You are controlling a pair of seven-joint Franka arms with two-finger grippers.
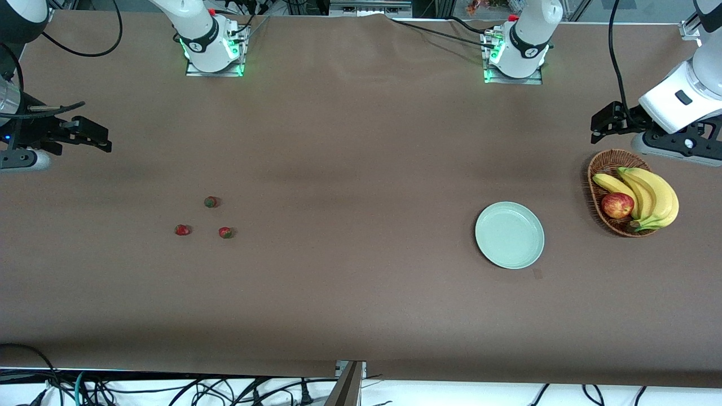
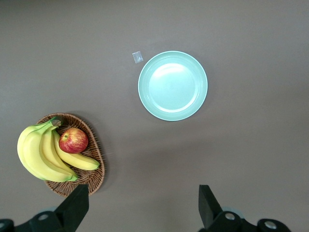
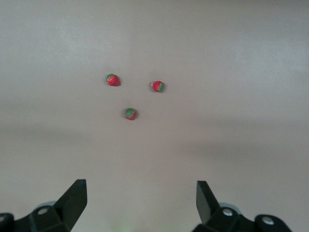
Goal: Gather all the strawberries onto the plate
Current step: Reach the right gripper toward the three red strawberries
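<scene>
Three strawberries lie apart on the brown table toward the right arm's end: one (image 1: 211, 202), one (image 1: 182, 230) and one (image 1: 225, 232). They also show in the right wrist view (image 3: 113, 80), (image 3: 158, 86), (image 3: 131, 114). The mint-green plate (image 1: 509, 235) lies empty toward the left arm's end and shows in the left wrist view (image 2: 173, 85). My right gripper (image 1: 96, 138) hovers open and empty at its end of the table, its fingertips (image 3: 77, 191) well apart. My left gripper (image 1: 602, 124) hovers open and empty over the table beside the basket, its fingertips (image 2: 205, 195) well apart.
A brown wicker basket (image 1: 604, 164) with bananas (image 1: 654, 197) and a red-yellow apple (image 1: 617, 205) stands beside the plate, at the left arm's end; it shows in the left wrist view (image 2: 94, 166). A small scrap of tape (image 1: 537, 273) lies by the plate.
</scene>
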